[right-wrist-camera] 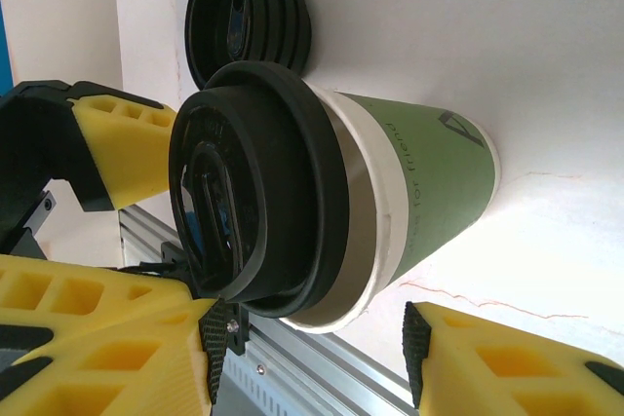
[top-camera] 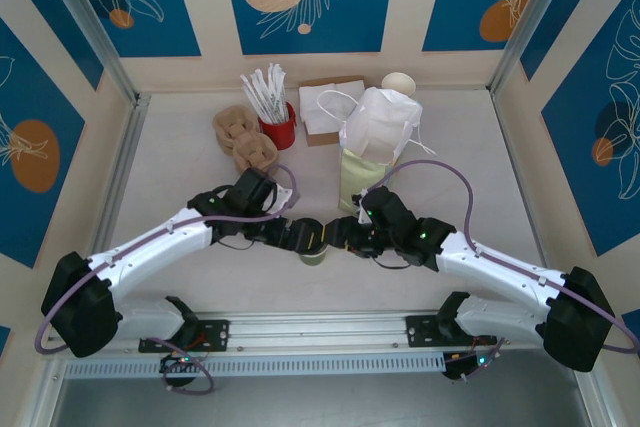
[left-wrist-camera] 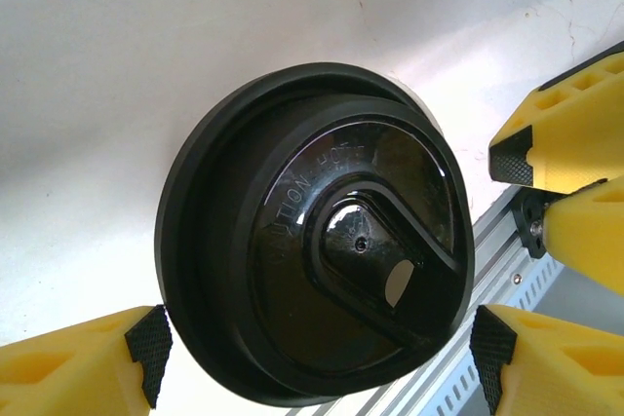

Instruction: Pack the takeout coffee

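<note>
Takeout coffee (top-camera: 313,256) stands upright on counter (top-camera: 180,167), lower centre of top view, just below paper bag (top-camera: 358,185). Both arms meet over it. Left gripper (left-wrist-camera: 317,343) is released, fingers spread either side of the black lid (left-wrist-camera: 322,241), sliver of gap at right-hand pad. Right gripper (right-wrist-camera: 316,343) is also released, fingers short of cup near lid and rim, w/ clear gap btwn one pad and green wall. Loose black lids (right-wrist-camera: 249,26) sit just beside cup.
</note>
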